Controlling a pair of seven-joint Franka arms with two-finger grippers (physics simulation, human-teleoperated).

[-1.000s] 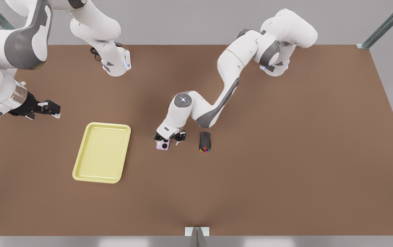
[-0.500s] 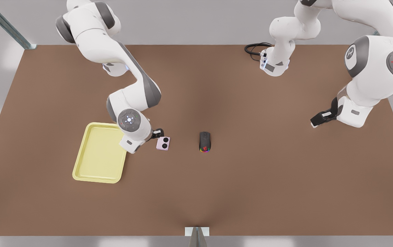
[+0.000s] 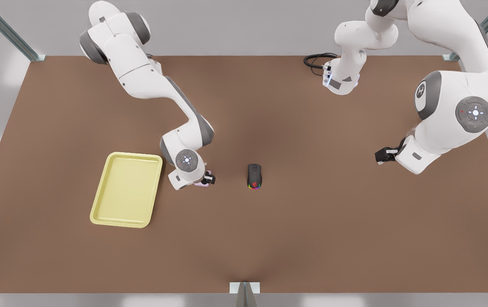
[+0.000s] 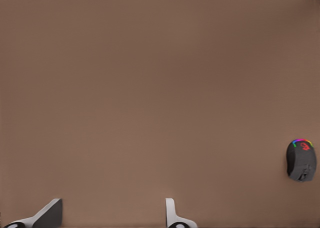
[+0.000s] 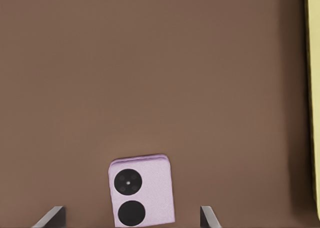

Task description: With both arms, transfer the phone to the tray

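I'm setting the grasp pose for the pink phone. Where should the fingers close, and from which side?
From above, fingers across the phone's two long side edges. It lies flat on the table, and the open right gripper already straddles it.

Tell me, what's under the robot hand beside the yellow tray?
The pink phone lies on the table under the open right gripper. From the front, the gripper covers most of it. The left gripper waits far off.

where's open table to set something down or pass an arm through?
Free: the table between the mouse and the left gripper at the front view's right; also the near strip in front. The tray is bare inside. Crowded: the right gripper straddles the phone beside the tray.
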